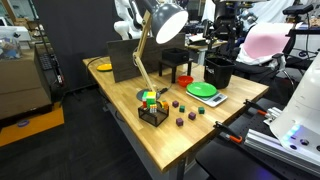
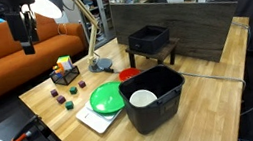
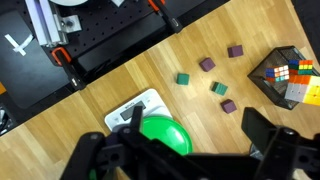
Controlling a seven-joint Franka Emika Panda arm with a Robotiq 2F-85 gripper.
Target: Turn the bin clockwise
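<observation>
Tabletop: wooden bench (image 2: 214, 78) in a lab.
Bin: the bin (image 2: 154, 99) stands upright, just beside the green plate (image 2: 107, 97) at its 4 o'clock; bare wood beyond probably allows swivelling.
Claw: gripper (image 3: 185, 165) spread wide, empty, above the plate, likely readying a rim grip.

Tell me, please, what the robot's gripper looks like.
In the wrist view the gripper is matt black all over. Its two chunky, angular fingers are built from linked segments. No markings, labels or cables can be seen on it.
</observation>
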